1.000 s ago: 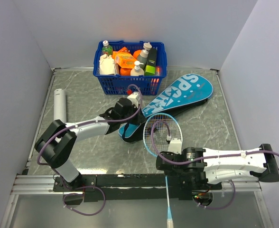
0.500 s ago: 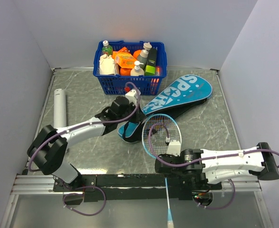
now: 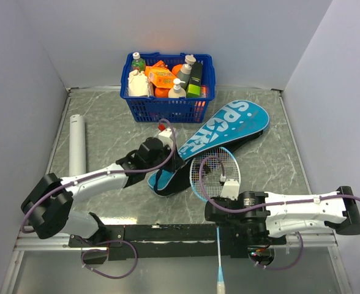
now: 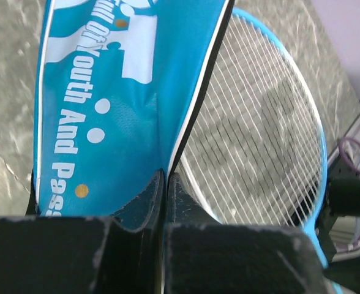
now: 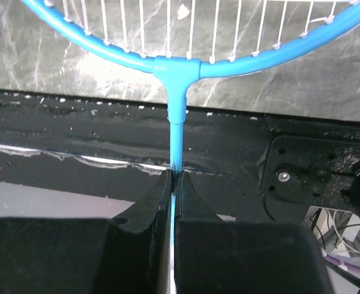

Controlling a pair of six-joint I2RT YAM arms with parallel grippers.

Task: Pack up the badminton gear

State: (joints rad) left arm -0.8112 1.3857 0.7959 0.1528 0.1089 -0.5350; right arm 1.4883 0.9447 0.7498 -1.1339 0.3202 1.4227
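The teal "SPORT" case [image 3: 232, 124] lies aslant in the middle of the table, with its dark open mouth at the near left. My left gripper [image 3: 166, 163] is shut on the case's flap edge [image 4: 166, 177] and holds it up. One blue-framed racket has its strung head [image 3: 215, 173] at the case mouth, partly under the flap [image 4: 259, 135]. My right gripper [image 3: 217, 214] is shut on the racket's pale blue shaft [image 5: 174, 174], just below the head's throat [image 5: 177, 64]. Its handle end [image 3: 220, 283] hangs over the near edge. The white tube [image 3: 77, 142] lies at the far left. No second racket or shuttlecock shows.
A blue plastic basket [image 3: 168, 109] of bottles and orange packs stands at the back, just behind the case. The black rail [image 3: 161, 233] with the arm bases runs along the near edge. Grey walls close the table on the left, right and back.
My left gripper has drawn back toward the near left, pulling the case's mouth with it. The racket head has shifted slightly right.
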